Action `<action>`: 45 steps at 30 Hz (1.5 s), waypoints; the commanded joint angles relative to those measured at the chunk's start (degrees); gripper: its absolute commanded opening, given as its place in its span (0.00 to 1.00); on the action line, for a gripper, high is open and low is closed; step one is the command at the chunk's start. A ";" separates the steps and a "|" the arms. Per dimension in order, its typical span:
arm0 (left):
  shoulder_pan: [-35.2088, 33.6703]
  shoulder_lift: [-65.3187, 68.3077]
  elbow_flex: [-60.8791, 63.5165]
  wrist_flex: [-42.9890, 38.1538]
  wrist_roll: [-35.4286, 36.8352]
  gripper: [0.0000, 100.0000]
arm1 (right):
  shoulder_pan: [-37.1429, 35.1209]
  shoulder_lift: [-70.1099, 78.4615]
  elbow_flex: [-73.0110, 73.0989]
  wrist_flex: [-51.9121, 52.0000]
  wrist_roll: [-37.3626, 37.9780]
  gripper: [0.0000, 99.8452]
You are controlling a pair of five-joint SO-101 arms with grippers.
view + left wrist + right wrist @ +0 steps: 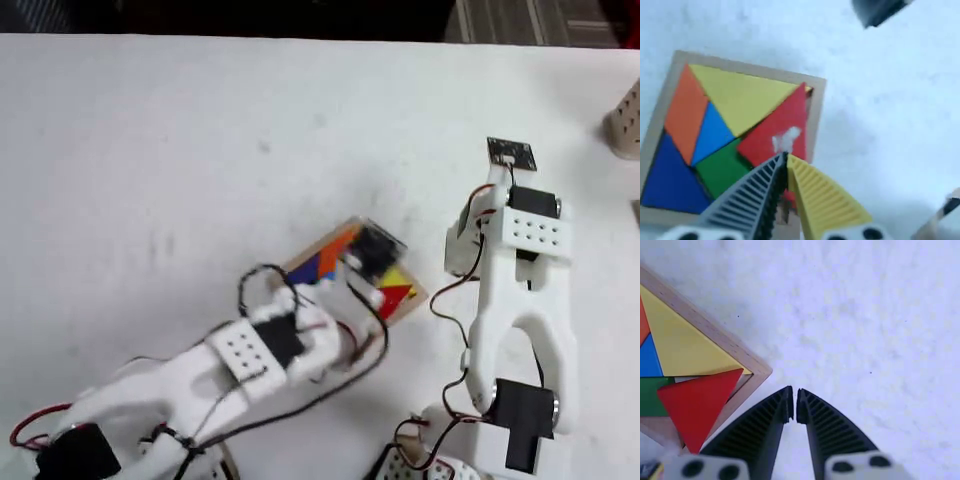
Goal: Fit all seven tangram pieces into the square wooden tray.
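Because the red wooden triangle [775, 127] is not lying flat yet, the left gripper [786, 162] is set right on top of it. Its grey finger and yellow finger are pressed tight together with nothing between them, so the tips can be used like one poking stick, it seems. The red triangle is found at one side of the square wooden tray [755, 70]. In the right wrist view, one of its points is seen lying over the tray's rim. Next to it, a big yellow triangle [740, 92], an orange piece [685, 112], a light blue triangle [712, 132], a green piece [722, 167] and a dark blue triangle [665, 182] are packed close and flat. A thin bare strip of tray floor is left between the red triangle and the rim, so only a small push looks needed. The right gripper [794, 407] is held over the white table [865, 315], just beside a tray corner, with its black fingers closed on nothing. It is likely parked there to be out of the way. Lots of open table is seen around the tray.
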 commanded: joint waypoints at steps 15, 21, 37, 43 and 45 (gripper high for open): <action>4.97 16.31 -6.95 -1.67 0.18 0.02 | 0.31 -2.68 -0.44 -0.48 -0.09 0.02; 3.30 16.31 -6.77 0.53 0.18 0.02 | 0.31 -2.68 -0.44 -0.48 -0.09 0.02; 3.03 -6.99 -0.18 2.90 0.18 0.02 | 0.31 -2.68 -0.44 -0.48 -0.09 0.02; -1.63 -3.65 -0.26 -5.80 0.18 0.02 | 0.31 -2.68 -0.44 -0.48 -0.09 0.02; -2.59 1.80 -2.64 -7.47 0.18 0.02 | 0.31 -2.68 -0.44 -0.48 -0.09 0.02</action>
